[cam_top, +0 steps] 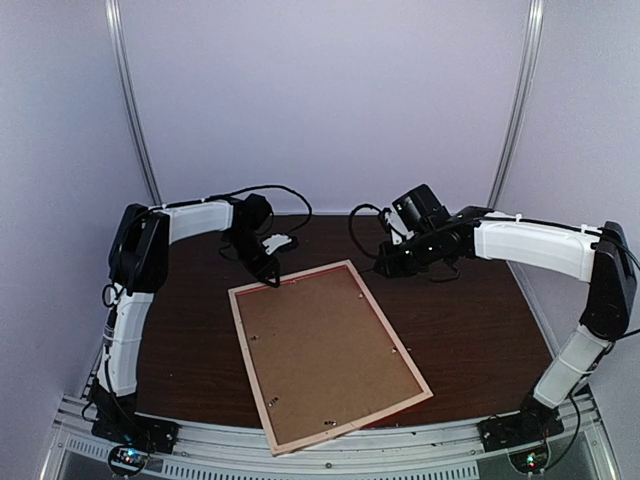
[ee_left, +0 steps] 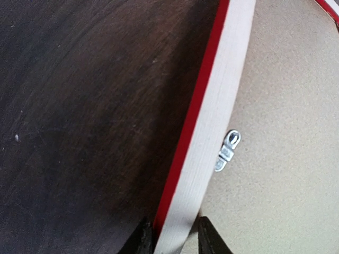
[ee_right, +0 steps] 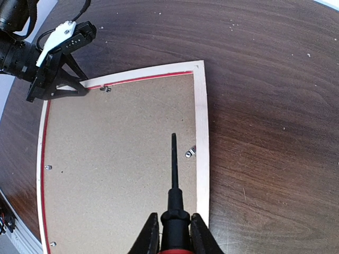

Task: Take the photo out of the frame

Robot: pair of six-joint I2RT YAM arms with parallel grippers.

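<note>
Now the left gripper (ee_left: 175,242) pinches the frame (ee_left: 222,95) at its upper-left corner; the right gripper (ee_right: 170,235) clamps a screwdriver (ee_right: 173,169), tip just left of a clip (ee_right: 189,153)

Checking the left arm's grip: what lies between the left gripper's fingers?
The frame: its pale back rim and red side run between the fingers of the left gripper, as the left wrist view shows.

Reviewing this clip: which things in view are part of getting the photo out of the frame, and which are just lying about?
Part of the job:
frame, face down; backing board; metal tab; tool held by the right gripper; left gripper clamped on the frame's rim. The photo is hidden.

Lying about:
no loose item shows; only the table underneath.
</note>
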